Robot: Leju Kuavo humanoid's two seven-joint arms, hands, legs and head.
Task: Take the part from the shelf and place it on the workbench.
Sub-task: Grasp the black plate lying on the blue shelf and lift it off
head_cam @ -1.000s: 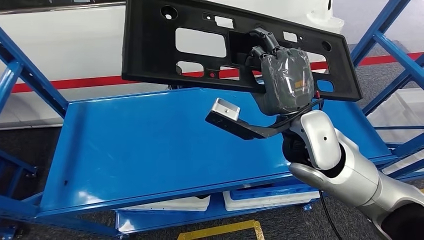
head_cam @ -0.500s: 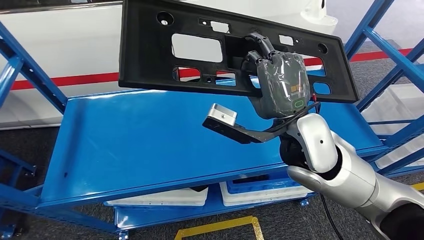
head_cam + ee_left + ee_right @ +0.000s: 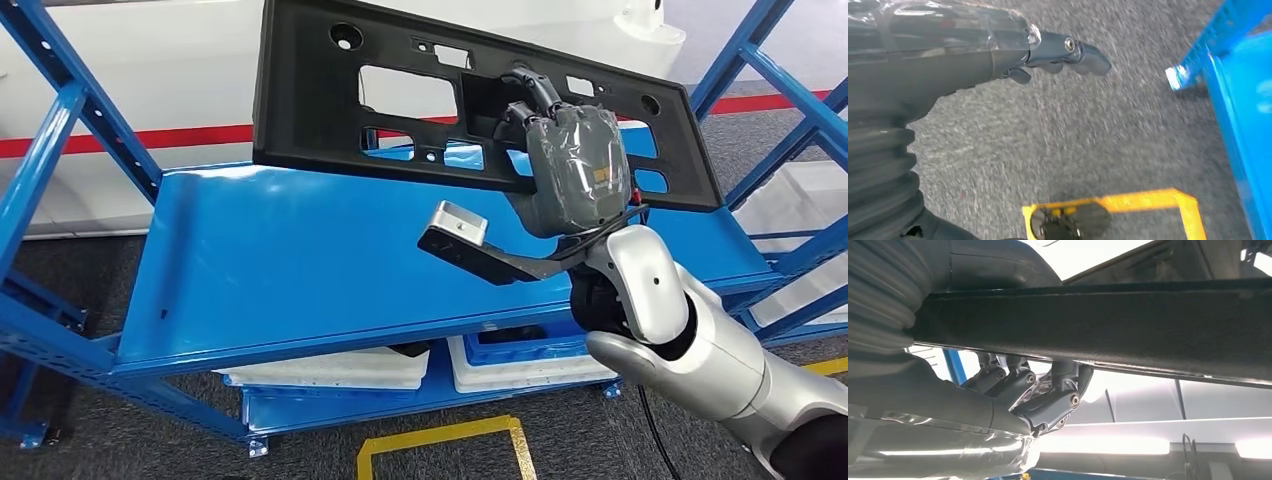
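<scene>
Transport is the step in hand: the part (image 3: 400, 110), a long black perforated panel, hangs above the blue shelf (image 3: 300, 270), gripped right of centre by the right hand (image 3: 560, 150). The overhang should be kept level and clear of the shelf uprights. The right forearm reaches up and forward. The left hand (image 3: 998, 50) hangs over the floor, holding nothing, fingers loosely extended

A: What does the right arm (image 3: 690, 340) look like?
B: Silver rounded shells with a black joint between, and a small dark screw hole. The right hand (image 3: 570, 165) is grey under clear film, bearing an orange mark.
A: And the left hand (image 3: 998, 50)?
B: Grey, ribbed cover, dark fingers (image 3: 1083, 52) with silver screws.
</scene>
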